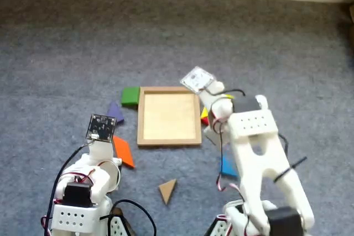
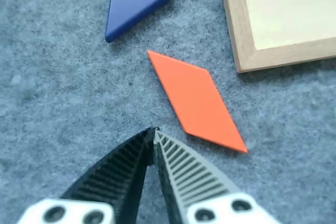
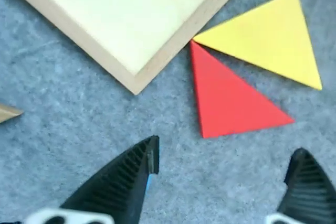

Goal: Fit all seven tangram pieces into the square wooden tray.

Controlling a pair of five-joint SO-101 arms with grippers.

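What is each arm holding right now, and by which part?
Nothing. The left tool is shut on nothing, beside the orange piece; the right tool is open, with the red triangle lying untouched ahead of it.

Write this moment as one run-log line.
square wooden tray: empty | left gripper: shut, beside orange parallelogram | right gripper: open, near red triangle

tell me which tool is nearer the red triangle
Right. The right tool hangs open just short of the red triangle, by a corner of the tray. The left tool is shut on the tray's left side, by the orange parallelogram.
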